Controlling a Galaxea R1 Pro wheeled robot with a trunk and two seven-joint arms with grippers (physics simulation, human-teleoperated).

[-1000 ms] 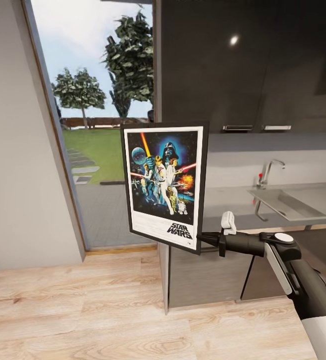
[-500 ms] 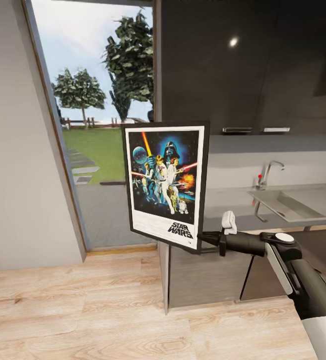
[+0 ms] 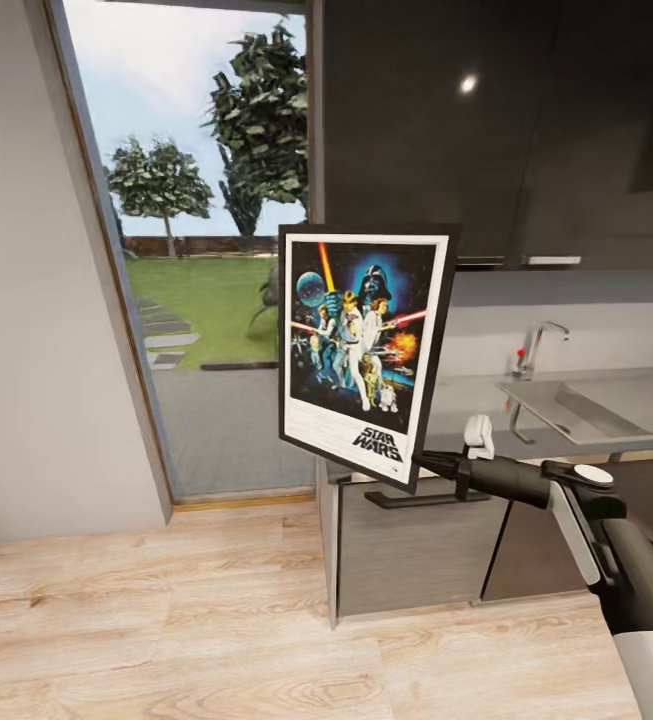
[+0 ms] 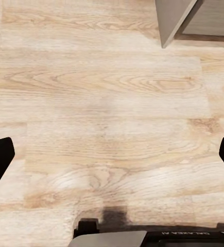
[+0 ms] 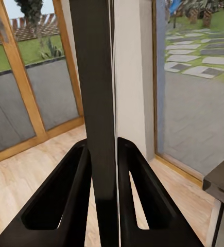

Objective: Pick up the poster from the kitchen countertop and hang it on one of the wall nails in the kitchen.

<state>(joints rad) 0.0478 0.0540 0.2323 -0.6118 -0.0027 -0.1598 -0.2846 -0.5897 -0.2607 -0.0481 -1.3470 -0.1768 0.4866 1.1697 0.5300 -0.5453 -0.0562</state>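
The poster (image 3: 364, 348) is up in the air in front of the end of the kitchen countertop (image 3: 486, 415), held clear of it and of the floor. Its long axis runs nearly upright, tipped a little so the top leans toward the sink side; the printed face looks back at the head camera, with the title at the bottom. The right gripper (image 3: 423, 461) is clamped on the poster's lower corner nearest the arm, and in the right wrist view the two black fingers (image 5: 70, 195) press on either side of the dark frame edge (image 5: 99, 103), which stands straight up between them.

Just below the poster, a dark bar handle (image 3: 426, 497) sits on the cabinet front under the countertop. Farther along the countertop lie the steel sink (image 3: 606, 400) and the chrome tap (image 3: 536, 345), well apart from the poster. Dark glossy wall cabinets (image 3: 496, 120) rise behind it. Toward the left is a tall glass door (image 3: 186, 250) onto a lawn with trees, and beside that a plain pale wall (image 3: 26, 300).

The left gripper (image 4: 112, 154) hangs over the wooden floor (image 4: 112, 103), its fingertips spread wide with nothing between them.
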